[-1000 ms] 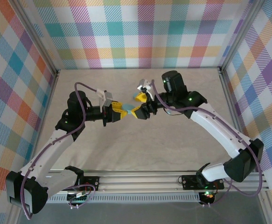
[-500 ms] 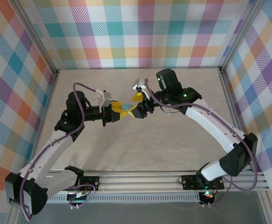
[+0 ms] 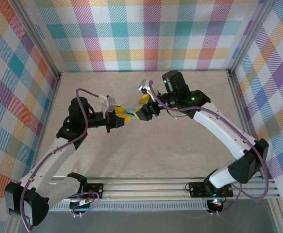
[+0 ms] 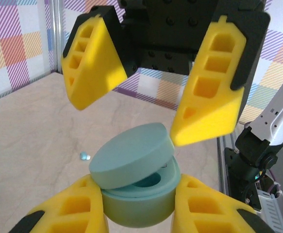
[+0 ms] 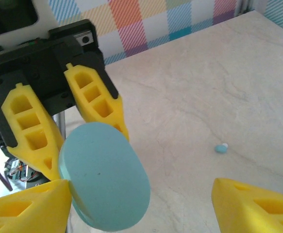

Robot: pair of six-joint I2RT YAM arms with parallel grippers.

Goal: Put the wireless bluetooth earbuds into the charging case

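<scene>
1. The left gripper clamps the base of the case, held above mid-table.
2. The lid sits ajar and tilted, showing the hollow inside.
3. The right gripper faces it with jaws wide, straddling the lid, one fingertip just beside its rim.
4. One earbud lies on the table, on the far side of the case.
</scene>
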